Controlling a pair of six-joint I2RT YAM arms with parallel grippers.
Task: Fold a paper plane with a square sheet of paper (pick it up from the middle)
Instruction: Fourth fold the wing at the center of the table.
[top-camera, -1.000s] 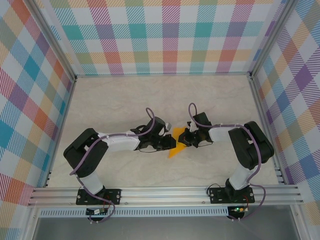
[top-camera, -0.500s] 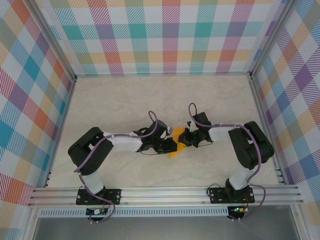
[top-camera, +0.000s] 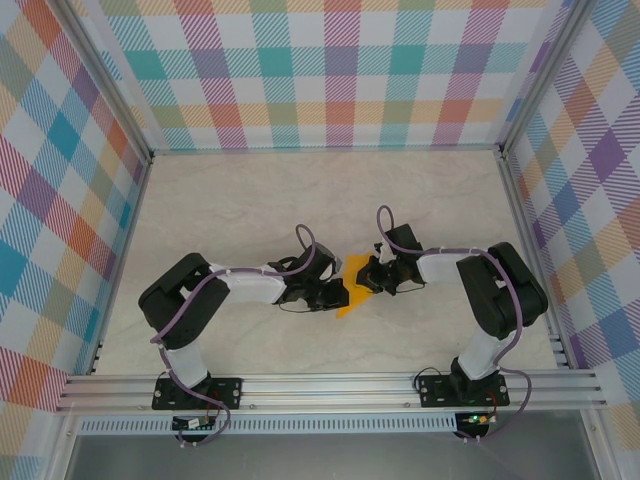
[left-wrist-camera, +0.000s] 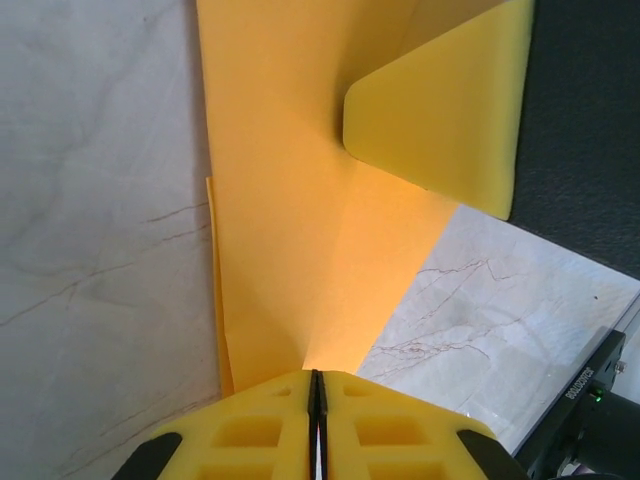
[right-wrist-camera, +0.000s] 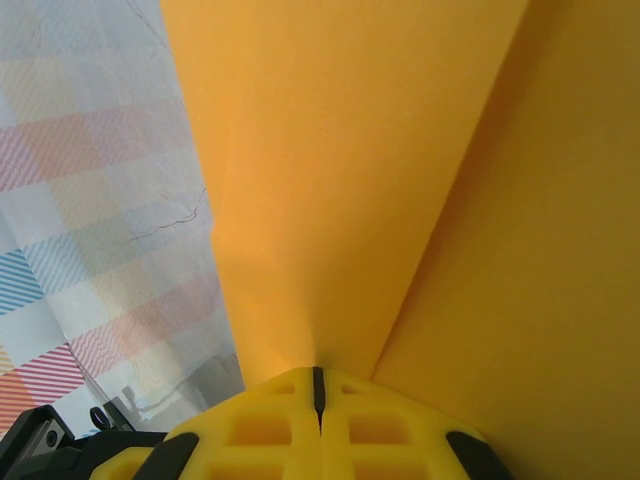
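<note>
working on the paper (top-camera: 352, 297) from both sides at the middle of the table (top-camera: 230, 210), the left gripper (left-wrist-camera: 315, 374) is still closing and the right gripper (right-wrist-camera: 318, 372) is clamping it tight; any uneven pull is risking a tear or skewed crease.

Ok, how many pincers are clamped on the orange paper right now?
1. The left pincer is still closing on the orange paper from its left side, the right pincer grips it from its right side, both mid-table.

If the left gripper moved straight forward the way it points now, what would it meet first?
The orange paper the left gripper is closing on; beyond it, probably the yellow finger of the right gripper, depth unclear.
</note>
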